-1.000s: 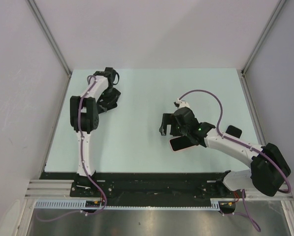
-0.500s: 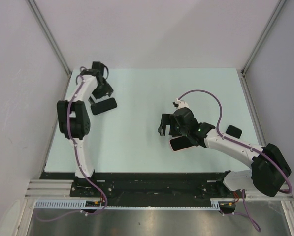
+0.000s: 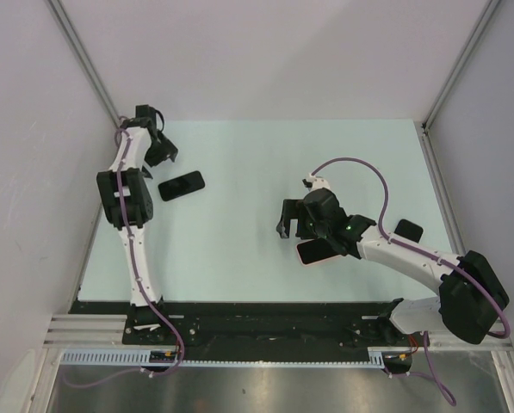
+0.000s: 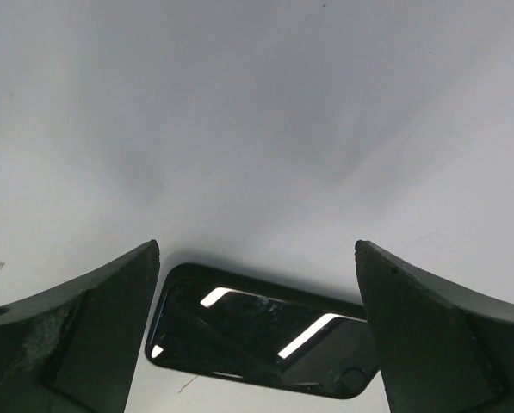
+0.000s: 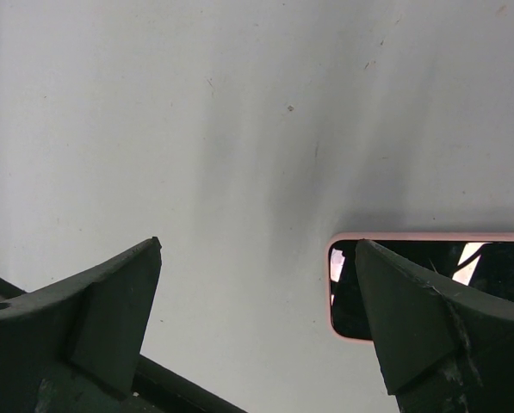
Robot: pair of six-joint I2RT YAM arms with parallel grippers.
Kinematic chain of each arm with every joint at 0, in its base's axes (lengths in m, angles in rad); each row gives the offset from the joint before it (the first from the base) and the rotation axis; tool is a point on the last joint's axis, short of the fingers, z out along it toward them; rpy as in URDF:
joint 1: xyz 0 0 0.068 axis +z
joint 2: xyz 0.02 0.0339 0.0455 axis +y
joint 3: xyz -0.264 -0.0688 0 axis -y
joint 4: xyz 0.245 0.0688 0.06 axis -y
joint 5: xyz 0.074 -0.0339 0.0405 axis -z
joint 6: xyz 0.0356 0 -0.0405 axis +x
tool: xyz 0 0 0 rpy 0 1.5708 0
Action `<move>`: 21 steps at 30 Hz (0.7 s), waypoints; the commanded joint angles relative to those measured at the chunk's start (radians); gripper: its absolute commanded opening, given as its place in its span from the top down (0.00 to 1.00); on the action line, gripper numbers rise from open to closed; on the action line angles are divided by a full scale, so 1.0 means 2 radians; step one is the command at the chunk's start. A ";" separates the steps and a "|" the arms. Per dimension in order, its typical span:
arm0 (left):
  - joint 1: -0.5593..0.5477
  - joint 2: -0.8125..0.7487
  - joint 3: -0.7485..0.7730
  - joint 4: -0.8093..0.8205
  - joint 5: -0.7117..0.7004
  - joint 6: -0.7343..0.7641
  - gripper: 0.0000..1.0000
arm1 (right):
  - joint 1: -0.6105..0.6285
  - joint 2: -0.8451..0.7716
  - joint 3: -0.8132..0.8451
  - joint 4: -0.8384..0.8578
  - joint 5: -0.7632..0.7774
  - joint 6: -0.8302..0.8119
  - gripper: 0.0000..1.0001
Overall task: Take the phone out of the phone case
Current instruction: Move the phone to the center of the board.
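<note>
The phone (image 3: 181,185) lay flat on the table (image 3: 239,228) at the far left, just beside the left gripper (image 4: 257,249), whose fingers stood wide apart, holding nothing. The pink phone case (image 3: 318,252) lay by the right gripper (image 5: 258,245), likewise spread wide. Its dark, glossy inside possibly held something; I could not tell.

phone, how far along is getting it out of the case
Seemingly done: a bare black phone lies on the table, far from the pink case. In hand: nothing; the left gripper and right gripper are open. Left: likely confirming, since the case's dark, glossy inside can't be read as empty.
</note>
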 commanded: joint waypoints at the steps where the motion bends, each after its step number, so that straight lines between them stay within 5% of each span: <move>1: -0.002 0.031 0.036 0.000 0.016 0.008 0.00 | 0.002 -0.006 0.001 0.003 0.016 0.002 0.00; 6: -0.016 0.022 -0.004 -0.001 0.046 0.000 0.00 | 0.003 -0.006 0.001 0.006 0.013 0.006 0.00; 15: -0.084 -0.093 -0.222 0.076 0.079 -0.031 0.00 | 0.006 -0.011 0.000 0.004 0.010 0.017 0.00; 21: -0.117 -0.153 -0.320 0.091 0.013 -0.016 0.00 | 0.007 -0.016 0.001 -0.001 0.020 0.024 0.00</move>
